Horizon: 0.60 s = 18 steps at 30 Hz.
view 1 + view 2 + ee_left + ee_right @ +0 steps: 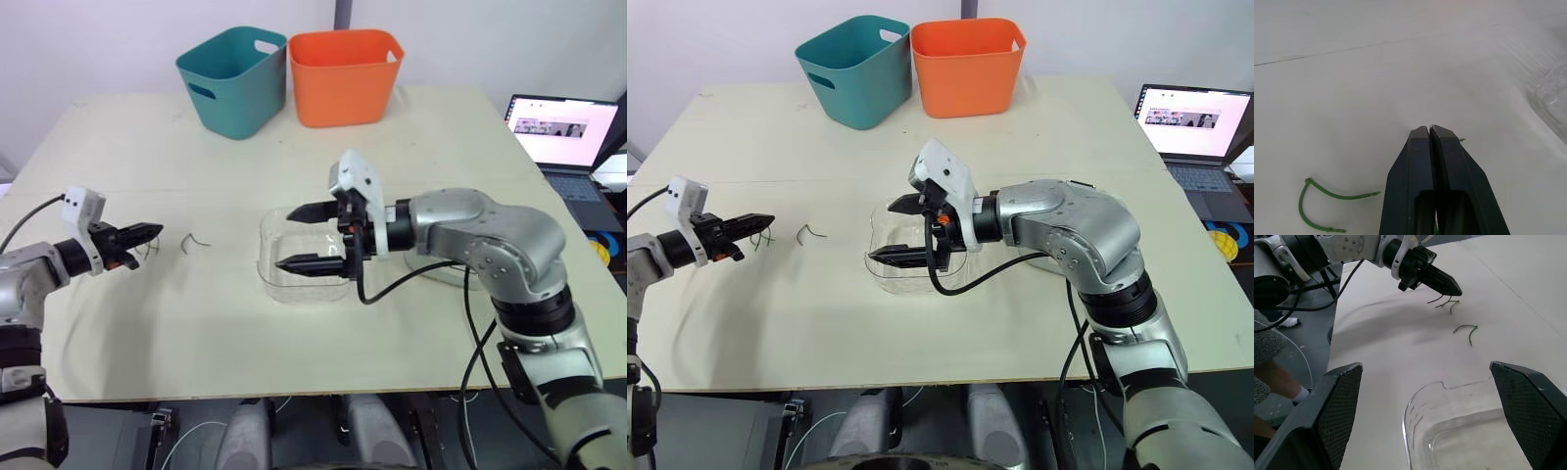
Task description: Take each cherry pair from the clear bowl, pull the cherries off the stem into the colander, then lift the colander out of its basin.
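Note:
The clear bowl (294, 289) stands at the middle of the table, and its bottom looks bare. My right gripper (291, 238) hovers over the bowl's left side, open, with nothing between its fingers. The bowl's rim (1415, 401) shows between them in the right wrist view. Far to the left, my left gripper (147, 233) is shut, low over the table. A few thin green stems (1442, 299) lie right under its tips; I cannot tell if they touch. A single curved stem (196, 240) lies between the left gripper and the bowl. A white round rim (446, 272) shows behind my right forearm, mostly hidden.
A teal bin (235, 83) and an orange bin (343, 78) stand side by side at the table's far edge. An open laptop (563, 132) sits off the table at the right. A person's leg (1276, 377) is beside the table's left end.

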Motion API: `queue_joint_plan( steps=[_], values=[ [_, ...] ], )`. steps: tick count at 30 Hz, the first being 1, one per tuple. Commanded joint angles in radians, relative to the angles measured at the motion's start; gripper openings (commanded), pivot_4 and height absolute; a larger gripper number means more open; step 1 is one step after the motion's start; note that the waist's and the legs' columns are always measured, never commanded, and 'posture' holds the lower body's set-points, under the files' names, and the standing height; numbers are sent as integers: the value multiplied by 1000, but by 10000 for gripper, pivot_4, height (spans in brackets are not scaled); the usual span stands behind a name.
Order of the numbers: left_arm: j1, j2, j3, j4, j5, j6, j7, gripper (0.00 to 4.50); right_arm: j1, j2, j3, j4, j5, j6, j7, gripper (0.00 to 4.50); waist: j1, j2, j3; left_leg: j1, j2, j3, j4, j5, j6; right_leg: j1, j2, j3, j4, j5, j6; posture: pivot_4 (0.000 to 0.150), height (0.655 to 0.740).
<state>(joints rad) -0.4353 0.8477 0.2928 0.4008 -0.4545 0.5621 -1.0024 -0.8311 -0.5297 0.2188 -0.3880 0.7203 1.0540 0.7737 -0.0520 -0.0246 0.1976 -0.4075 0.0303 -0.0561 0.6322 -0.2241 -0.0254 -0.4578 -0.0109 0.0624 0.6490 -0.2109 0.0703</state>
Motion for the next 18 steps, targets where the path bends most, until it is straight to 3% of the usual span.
queue_joint_plan(
  steps=[1, 10, 11, 18],
  values=[
    [-12, 13, 46, 3, -12, -25, 9, 10150, -10, -7, -30, -11, -1, -11, 3, 45000, 0, 0, 0, 0, 0, 0, 0, 0, 0, 0, 0, 0, 0, 0, 0, 1500, 7400],
    [-3, 60, 69, -40, -36, -7, -22, 43088, 6, -42, -68, -4, 3, -11, 8, 45000, 4, 0, 0, 0, 0, 0, 0, 0, 0, 0, 0, 0, 0, 0, 0, 1500, 7400],
    [-2, 66, 73, -51, -39, -6, -25, 44689, 10, -48, -75, -1, 2, -14, 9, 45000, 4, 0, 0, 0, 0, 0, 0, 0, 0, 0, 0, 0, 0, 0, 0, 1500, 7400],
    [32, 152, 110, -235, -95, 60, -83, 44689, 86, -153, -222, 23, 9, -39, 22, 45000, 8, 0, 0, -1, 0, 0, 0, 0, 0, 0, 0, 0, -2, 0, 0, 1500, 7400]
  ],
)
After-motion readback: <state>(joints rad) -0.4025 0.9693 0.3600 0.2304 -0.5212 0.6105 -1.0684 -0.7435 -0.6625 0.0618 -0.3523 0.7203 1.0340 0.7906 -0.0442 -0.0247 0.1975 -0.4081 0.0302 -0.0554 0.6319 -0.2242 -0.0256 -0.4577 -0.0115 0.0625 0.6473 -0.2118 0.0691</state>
